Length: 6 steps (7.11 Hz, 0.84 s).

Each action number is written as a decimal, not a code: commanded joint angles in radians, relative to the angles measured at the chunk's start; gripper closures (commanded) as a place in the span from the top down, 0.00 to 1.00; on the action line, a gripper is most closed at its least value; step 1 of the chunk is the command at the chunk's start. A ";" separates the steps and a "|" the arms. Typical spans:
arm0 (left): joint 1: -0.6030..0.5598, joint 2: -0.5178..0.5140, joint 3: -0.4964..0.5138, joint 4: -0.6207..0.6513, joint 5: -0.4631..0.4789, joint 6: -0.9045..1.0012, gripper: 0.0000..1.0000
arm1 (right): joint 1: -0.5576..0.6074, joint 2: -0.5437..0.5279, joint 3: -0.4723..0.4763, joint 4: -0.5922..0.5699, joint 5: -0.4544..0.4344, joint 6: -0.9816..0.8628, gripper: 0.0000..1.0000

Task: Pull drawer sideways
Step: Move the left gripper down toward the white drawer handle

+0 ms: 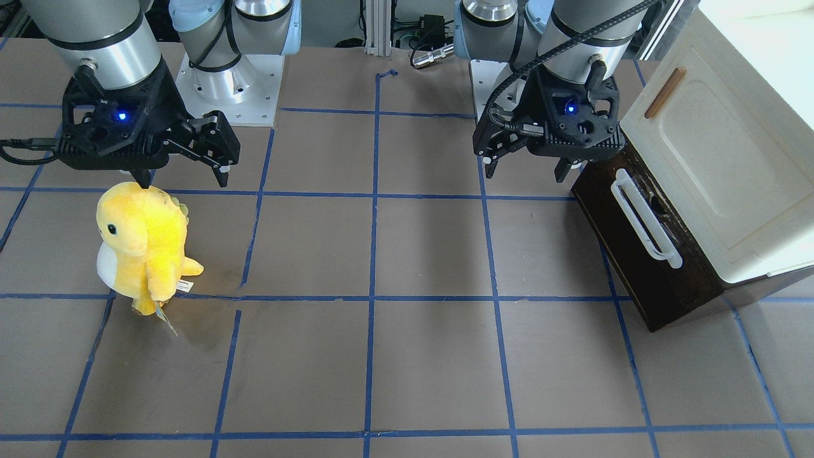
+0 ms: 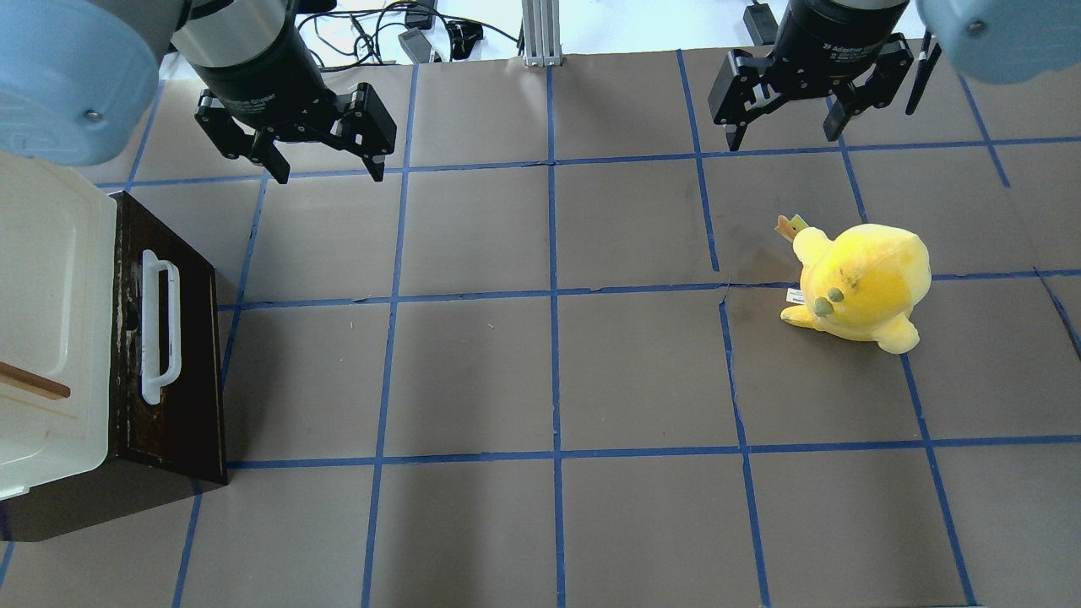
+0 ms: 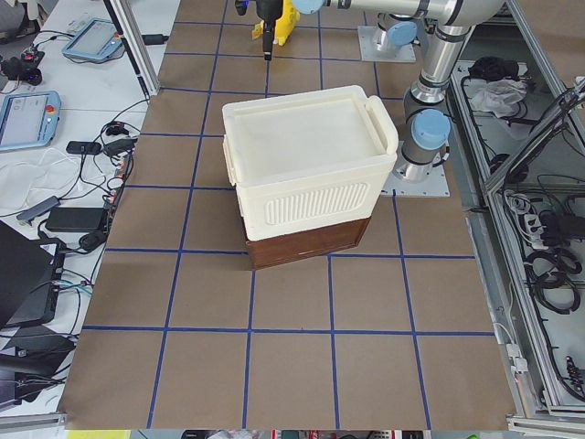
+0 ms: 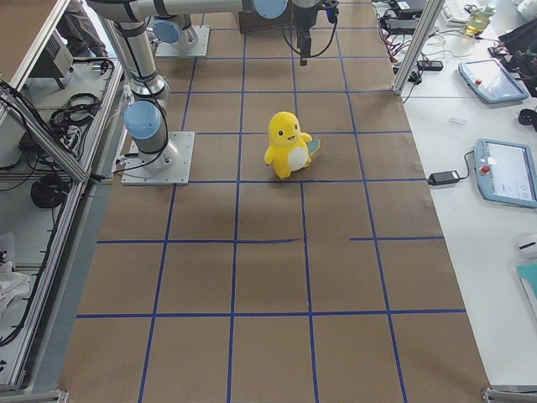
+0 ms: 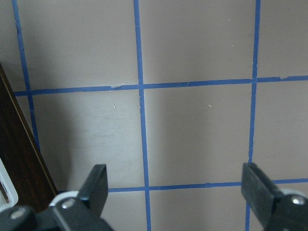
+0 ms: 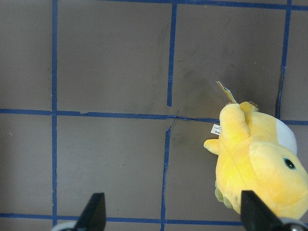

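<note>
Both spread wide, empty: left gripper (image 2: 328, 173) near dark-brown wooden drawer (image 2: 190, 355), seemingly pushed in; right gripper (image 2: 781, 139) near yellow plush toy (image 2: 861, 283).

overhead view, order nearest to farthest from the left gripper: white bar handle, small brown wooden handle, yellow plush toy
From the left gripper:
1. the long white bar handle on the dark-brown wooden drawer, left side.
2. the small brown wooden handle on the cream cabinet panel, far left edge.
3. the yellow plush toy, far across on the right side.
</note>
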 commanded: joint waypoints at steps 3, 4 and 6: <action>-0.005 -0.003 -0.019 0.059 0.012 -0.012 1.00 | 0.000 0.000 0.000 0.000 0.001 0.000 1.00; -0.005 -0.002 -0.024 0.061 0.012 -0.013 1.00 | 0.000 0.000 0.000 0.000 0.001 0.000 1.00; -0.004 -0.039 -0.026 0.163 0.018 -0.017 1.00 | 0.000 0.000 0.000 0.000 0.001 0.000 1.00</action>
